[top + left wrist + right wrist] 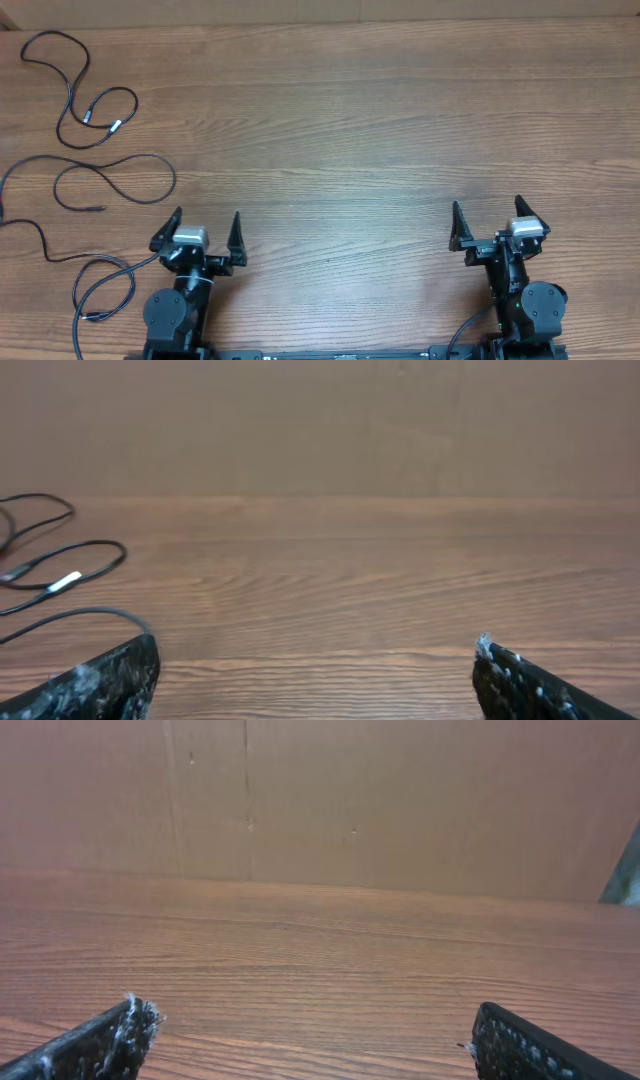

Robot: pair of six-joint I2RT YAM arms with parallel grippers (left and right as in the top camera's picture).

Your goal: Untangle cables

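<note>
Brown wood-grain worktop (350, 120) runs under both arms. Left end effector (207, 215) has its fingers spread wide on nothing, and the right end effector (487, 203) gapes empty likewise. Loose black cables (113, 126) lie ahead and left of the left end effector, well apart from the right one.

Table (350, 120) matt wood grain; cables (113, 126) smooth black sheath, tips (66, 581) silvery metal.
</note>
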